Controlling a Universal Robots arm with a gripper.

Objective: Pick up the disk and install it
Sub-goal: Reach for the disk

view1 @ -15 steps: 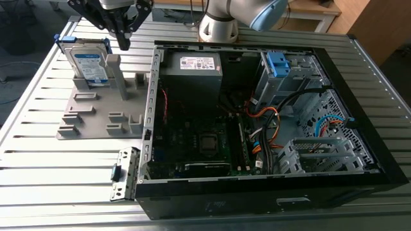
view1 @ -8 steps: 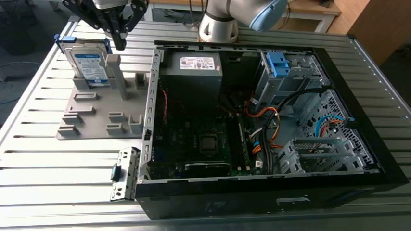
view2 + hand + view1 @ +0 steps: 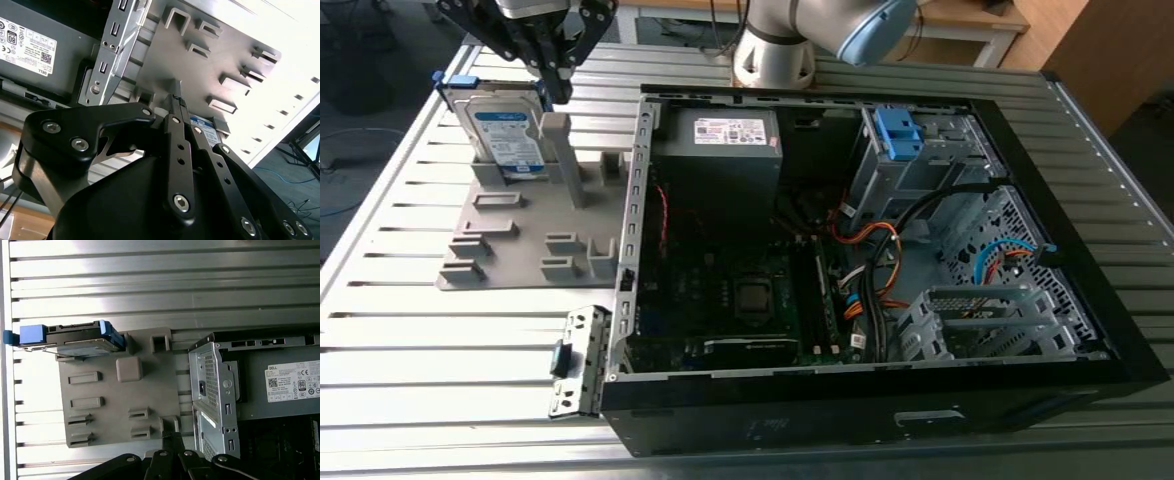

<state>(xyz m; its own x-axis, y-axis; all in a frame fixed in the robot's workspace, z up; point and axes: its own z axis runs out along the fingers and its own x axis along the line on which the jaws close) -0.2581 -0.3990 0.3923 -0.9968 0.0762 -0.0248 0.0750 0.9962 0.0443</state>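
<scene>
Slatted table [image 3: 387, 300]: gripper [image 3: 559, 92] fingers look pinched together and empty near upright disk [image 3: 500, 135], so descending could knock it off grey holder [image 3: 507, 230].

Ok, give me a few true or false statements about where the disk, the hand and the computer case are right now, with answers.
1. The disk stands on edge in the grey fixture plate, outside the computer case. True.
2. The hand is gripping the disk. False: the hand holds nothing and hangs above the plate, apart from the disk.
3. The computer case lies open, with its boards and cables showing. True.
4. The fixture plate sits on the exterior view's right of the case. False: it sits on the exterior view's left of the case.
</scene>
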